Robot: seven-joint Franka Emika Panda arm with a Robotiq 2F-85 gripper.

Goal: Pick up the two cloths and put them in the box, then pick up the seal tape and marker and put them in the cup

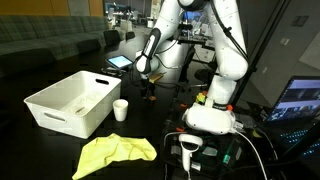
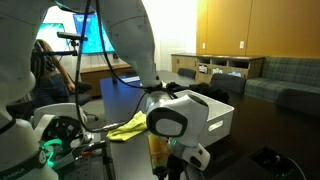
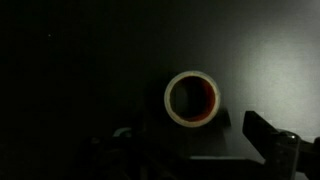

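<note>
White box (image 1: 70, 103); cup (image 1: 120, 109) just beside it; yellow cloth (image 1: 115, 152) near it; seal tape (image 3: 191, 99) farther off, beneath spread fingers (image 3: 265, 135).

Gripper (image 1: 148, 86), centre of an exterior view: too small and dark, jaw spacing unreadable. Wrist view: both fingers show, lower left (dim) and lower right, cut by the bottom edge. In an exterior view, arm housing (image 2: 172, 120) hides part of box (image 2: 222, 112) and yellow cloth (image 2: 128, 127).
</note>
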